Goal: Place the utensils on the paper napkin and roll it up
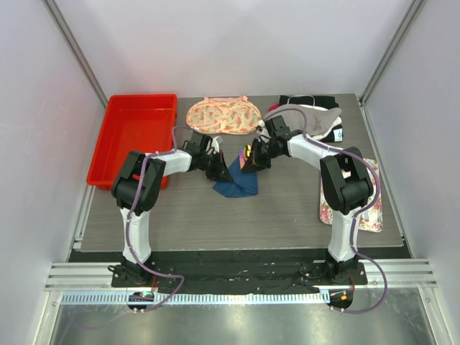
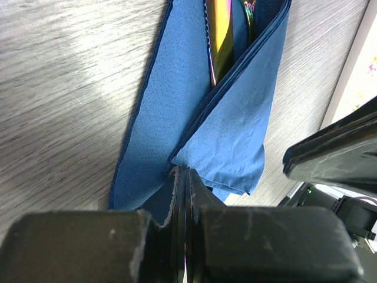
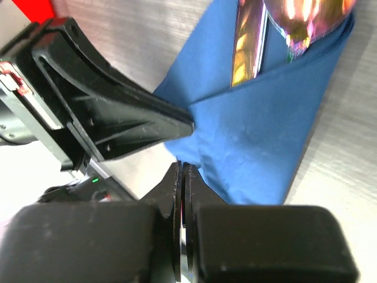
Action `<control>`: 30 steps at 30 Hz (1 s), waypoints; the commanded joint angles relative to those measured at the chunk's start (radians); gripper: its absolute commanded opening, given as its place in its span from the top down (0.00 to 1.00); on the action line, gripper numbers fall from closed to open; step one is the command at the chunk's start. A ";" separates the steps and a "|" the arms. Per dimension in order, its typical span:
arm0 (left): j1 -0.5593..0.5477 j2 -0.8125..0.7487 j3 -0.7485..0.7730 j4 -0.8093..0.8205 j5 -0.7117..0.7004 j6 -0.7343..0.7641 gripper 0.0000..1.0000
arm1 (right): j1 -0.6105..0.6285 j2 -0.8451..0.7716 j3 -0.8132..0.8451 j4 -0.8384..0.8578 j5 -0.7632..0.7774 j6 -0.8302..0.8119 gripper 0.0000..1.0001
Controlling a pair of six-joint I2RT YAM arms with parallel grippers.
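Two arms meet mid tabletop (image 1: 215, 223): left gripper (image 2: 181, 177) pinches the folded paper napkin (image 2: 177, 100), right gripper (image 3: 181, 171) is closed at its edge. With utensils (image 2: 222, 35) tucked inside, rolling likely needs snug, even tension.

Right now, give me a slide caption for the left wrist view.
Left gripper pinches the folded blue napkin, utensils tucked inside.
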 commanded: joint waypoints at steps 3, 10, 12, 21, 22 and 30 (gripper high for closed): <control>-0.002 -0.001 -0.010 -0.079 -0.081 0.050 1.00 | 0.054 0.016 0.081 -0.071 0.150 -0.107 0.99; -0.002 0.004 -0.011 -0.079 -0.084 0.052 1.00 | 0.074 0.060 0.082 -0.075 0.220 -0.141 0.99; -0.002 0.004 -0.010 -0.082 -0.086 0.053 1.00 | 0.084 0.075 0.076 -0.075 0.261 -0.159 0.99; 0.004 -0.031 -0.025 -0.046 -0.051 0.039 0.98 | 0.084 0.137 0.032 -0.095 0.332 -0.170 0.99; 0.007 -0.045 -0.045 -0.024 -0.025 0.030 0.96 | 0.084 0.140 0.029 -0.095 0.331 -0.172 0.99; -0.005 -0.180 -0.080 0.137 0.070 -0.039 0.82 | 0.085 0.145 -0.031 -0.097 0.271 -0.124 0.99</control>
